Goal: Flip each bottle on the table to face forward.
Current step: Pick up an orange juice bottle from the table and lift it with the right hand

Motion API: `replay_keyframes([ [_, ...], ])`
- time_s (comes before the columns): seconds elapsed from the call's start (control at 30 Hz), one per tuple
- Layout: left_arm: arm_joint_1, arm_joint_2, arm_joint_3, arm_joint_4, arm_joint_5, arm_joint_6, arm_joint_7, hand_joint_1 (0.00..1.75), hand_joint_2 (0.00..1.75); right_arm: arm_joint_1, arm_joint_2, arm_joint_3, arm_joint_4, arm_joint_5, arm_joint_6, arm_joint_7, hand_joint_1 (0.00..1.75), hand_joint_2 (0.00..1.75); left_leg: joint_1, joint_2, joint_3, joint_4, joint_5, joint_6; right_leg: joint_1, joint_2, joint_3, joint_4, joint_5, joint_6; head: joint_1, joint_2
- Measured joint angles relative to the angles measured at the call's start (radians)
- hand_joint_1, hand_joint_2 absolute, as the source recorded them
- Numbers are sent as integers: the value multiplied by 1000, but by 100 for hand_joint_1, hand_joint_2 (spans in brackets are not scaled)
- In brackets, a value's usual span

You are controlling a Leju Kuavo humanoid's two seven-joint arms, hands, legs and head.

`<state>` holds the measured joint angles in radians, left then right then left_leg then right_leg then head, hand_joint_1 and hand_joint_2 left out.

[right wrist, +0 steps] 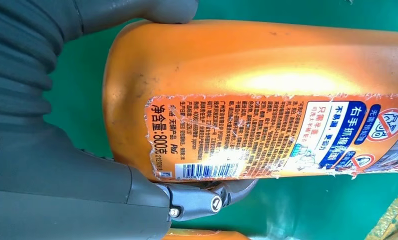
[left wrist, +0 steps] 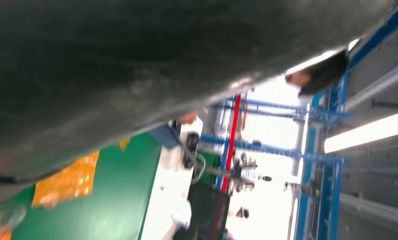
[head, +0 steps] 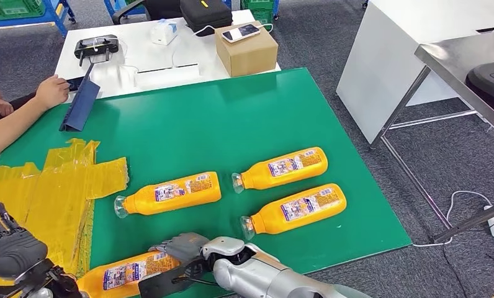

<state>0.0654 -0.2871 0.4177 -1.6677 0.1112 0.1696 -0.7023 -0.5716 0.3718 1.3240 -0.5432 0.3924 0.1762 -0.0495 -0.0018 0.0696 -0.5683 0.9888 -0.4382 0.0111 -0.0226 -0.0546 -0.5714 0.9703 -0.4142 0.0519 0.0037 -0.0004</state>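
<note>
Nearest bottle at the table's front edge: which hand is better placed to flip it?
Right. The right hand already grips the nearest bottle at its base, thumb and fingers on opposite sides. The left hand is apart from it, over the yellow film.

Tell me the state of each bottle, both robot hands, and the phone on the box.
Nearest bottle: lying down, back label up, held by right hand.
Left bottle: lying on its side, untouched.
Far bottle: lying on its side, untouched.
Right bottle: lying on its side, untouched.
Left hand: empty, fingers apart.
Phone: lying flat on cardboard box, screen lit.
</note>
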Motion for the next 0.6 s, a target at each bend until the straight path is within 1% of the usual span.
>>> replay_keyframes([
  [0.1,-7,-9,46,-5,-3,30,0,0,0,-1,2,9,3,-10,-4,1,175,175,0,1,1,0,0,0,-1,0,1,0,0,0,0,0],
  [0.2,-14,-15,91,-13,-15,105,0,0,0,-3,4,17,6,-18,-8,4,175,175,-1,1,1,0,0,0,0,0,1,0,0,0,0,0],
  [0.33,-25,-15,168,-21,-27,230,0,0,175,-1,5,28,9,-46,-31,6,175,175,0,1,1,0,0,0,0,0,1,0,0,0,0,0],
  [0.43,-28,-12,226,-11,-15,264,0,0,175,7,5,26,13,-81,-78,6,175,175,0,1,1,0,0,0,1,0,1,0,0,0,0,0],
  [0.6,-28,-6,307,12,-1,268,0,0,175,24,5,-3,20,-123,-151,-4,175,175,0,0,1,0,0,0,1,0,1,0,1,-1,0,0],
])
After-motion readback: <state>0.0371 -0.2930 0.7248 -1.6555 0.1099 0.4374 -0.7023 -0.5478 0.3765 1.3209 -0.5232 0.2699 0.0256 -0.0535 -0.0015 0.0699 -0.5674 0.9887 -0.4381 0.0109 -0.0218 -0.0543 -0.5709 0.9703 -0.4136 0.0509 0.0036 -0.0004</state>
